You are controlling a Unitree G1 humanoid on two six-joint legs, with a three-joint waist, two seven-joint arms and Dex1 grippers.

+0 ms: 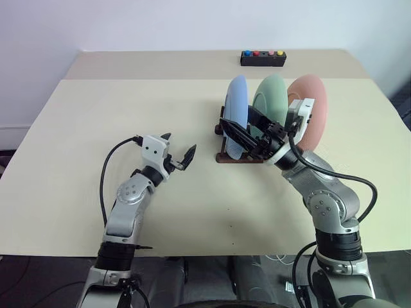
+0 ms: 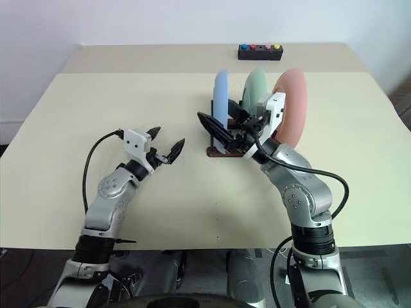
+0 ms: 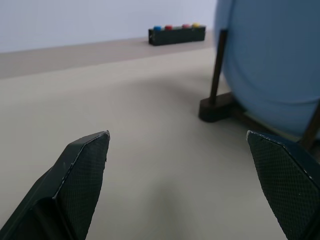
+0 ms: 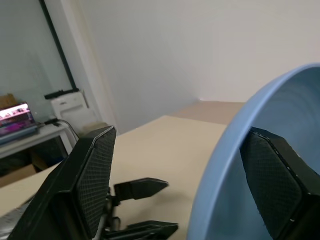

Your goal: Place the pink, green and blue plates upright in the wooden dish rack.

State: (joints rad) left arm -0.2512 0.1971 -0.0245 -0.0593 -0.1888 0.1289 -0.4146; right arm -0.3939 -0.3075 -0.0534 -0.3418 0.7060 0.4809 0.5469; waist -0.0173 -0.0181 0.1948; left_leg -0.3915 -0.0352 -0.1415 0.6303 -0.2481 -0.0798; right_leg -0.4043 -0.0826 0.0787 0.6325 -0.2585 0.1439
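Note:
The blue plate [image 1: 236,96], the green plate [image 1: 273,96] and the pink plate [image 1: 314,112] stand upright side by side in the wooden dish rack [image 1: 226,157], blue on the left and pink on the right. My right gripper [image 1: 236,117] is open and straddles the blue plate's near edge, one finger on each side; in the right wrist view the blue plate [image 4: 270,165] rises between the two fingers. My left gripper [image 1: 179,145] is open with nothing in it, hovering over the table left of the rack. The left wrist view has the blue plate [image 3: 270,60] in the rack [image 3: 212,109].
A small black box with coloured buttons [image 1: 263,58] sits at the far edge of the beige table [image 1: 96,128]. Bare table surface stretches to the left of the rack and in front of it.

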